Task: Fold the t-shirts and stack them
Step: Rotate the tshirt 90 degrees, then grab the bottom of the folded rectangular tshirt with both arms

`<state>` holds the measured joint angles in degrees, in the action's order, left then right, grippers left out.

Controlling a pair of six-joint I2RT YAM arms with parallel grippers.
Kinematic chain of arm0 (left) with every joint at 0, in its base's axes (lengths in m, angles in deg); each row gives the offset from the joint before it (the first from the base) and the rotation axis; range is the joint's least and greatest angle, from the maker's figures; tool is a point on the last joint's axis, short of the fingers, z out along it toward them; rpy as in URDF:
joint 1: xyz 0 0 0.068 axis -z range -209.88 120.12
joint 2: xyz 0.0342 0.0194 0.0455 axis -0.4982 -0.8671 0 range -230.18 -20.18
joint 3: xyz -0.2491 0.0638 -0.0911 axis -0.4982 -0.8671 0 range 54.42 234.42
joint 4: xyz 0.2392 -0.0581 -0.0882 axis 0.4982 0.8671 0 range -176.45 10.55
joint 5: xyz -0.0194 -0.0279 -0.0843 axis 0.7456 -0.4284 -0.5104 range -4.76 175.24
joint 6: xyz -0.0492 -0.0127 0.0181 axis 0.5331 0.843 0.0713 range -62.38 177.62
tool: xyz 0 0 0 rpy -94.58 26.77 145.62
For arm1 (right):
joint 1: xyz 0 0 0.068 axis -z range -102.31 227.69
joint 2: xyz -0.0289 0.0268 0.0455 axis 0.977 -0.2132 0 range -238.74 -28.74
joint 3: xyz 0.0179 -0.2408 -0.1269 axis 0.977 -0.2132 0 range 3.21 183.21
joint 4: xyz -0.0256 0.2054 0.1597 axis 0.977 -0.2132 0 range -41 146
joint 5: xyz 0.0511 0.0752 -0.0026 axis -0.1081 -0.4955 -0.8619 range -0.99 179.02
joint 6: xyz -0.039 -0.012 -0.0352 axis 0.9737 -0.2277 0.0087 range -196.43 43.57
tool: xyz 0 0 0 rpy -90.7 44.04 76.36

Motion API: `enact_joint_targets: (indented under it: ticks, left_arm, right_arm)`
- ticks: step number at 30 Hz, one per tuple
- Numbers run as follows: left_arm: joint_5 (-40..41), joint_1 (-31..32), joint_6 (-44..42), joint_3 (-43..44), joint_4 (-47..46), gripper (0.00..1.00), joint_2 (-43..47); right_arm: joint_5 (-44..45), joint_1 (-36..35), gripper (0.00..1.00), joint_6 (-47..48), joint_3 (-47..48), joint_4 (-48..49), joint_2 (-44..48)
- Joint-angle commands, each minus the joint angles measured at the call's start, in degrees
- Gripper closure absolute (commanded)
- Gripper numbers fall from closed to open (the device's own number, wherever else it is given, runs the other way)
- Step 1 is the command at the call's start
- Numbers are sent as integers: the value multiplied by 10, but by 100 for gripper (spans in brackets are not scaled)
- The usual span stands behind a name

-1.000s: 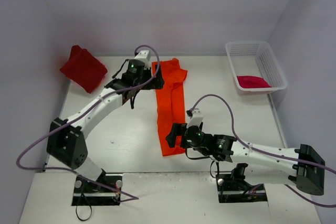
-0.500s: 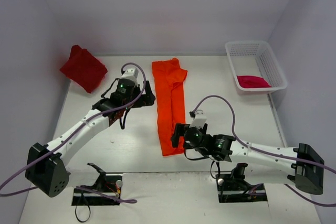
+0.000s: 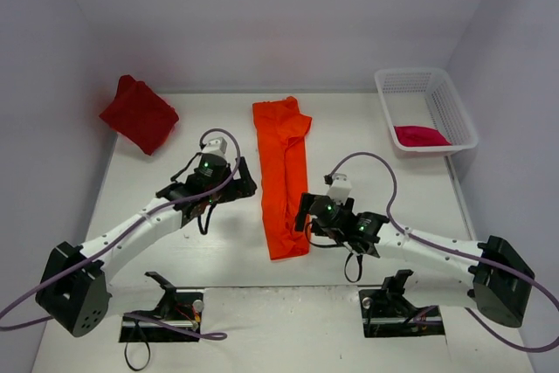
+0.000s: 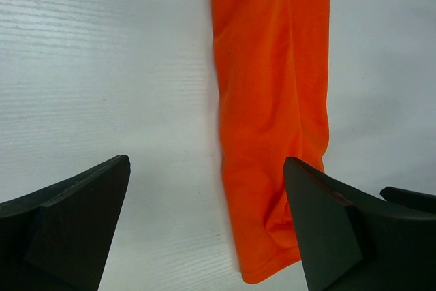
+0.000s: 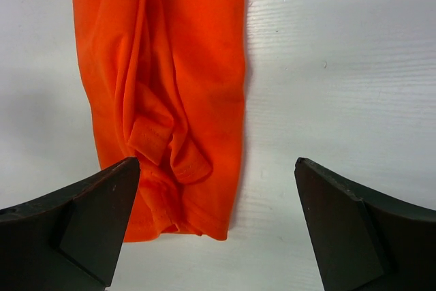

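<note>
The orange t-shirt (image 3: 281, 176) lies folded into a long narrow strip down the middle of the table. My left gripper (image 3: 246, 186) hangs open just left of the strip's middle; in the left wrist view the shirt (image 4: 272, 100) runs between its fingers (image 4: 68, 226), nearer the right one, and nothing is held. My right gripper (image 3: 305, 212) stands open at the strip's right edge near its near end; in the right wrist view a bunched end of the shirt (image 5: 170, 86) lies between the jaws, untouched. A dark red t-shirt (image 3: 138, 113) lies folded into a square at the far left. A crimson-pink t-shirt (image 3: 421, 135) sits in the basket.
A white mesh basket (image 3: 417, 85) stands at the far right corner. Purple cables loop off both arms over the table. Pale walls close in the table on the left, back and right. The arm bases sit at the near edge.
My left gripper drew back from the shirt's far end to beside its middle. My right gripper shifted off the near end to the strip's right side. The shirt has not moved.
</note>
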<state>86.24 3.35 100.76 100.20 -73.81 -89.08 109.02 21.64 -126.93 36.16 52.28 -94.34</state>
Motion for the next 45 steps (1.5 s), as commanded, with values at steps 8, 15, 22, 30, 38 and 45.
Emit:
enact_joint_targets:
  ticks: [8,15,22,30,38,45]
  left_arm:
    - [37,75,67,-24,-54,10,5]
    - [76,147,115,-42,-59,10,-14]
    - [100,198,158,-56,-72,10,-40]
    - [115,226,189,-78,-84,10,-37]
    - [125,242,214,-97,-88,10,-31]
    - [133,253,223,-101,-88,11,-26]
  right_arm:
    - [-31,14,8,4,-17,73,-22]
    - [-42,10,8,-7,-38,86,-19]
    - [-45,2,8,-16,-51,100,-19]
    - [-52,-15,8,-28,-54,121,-41]
    - [-44,-40,9,-46,-53,132,-64]
    - [-42,-43,9,-59,-70,133,-44]
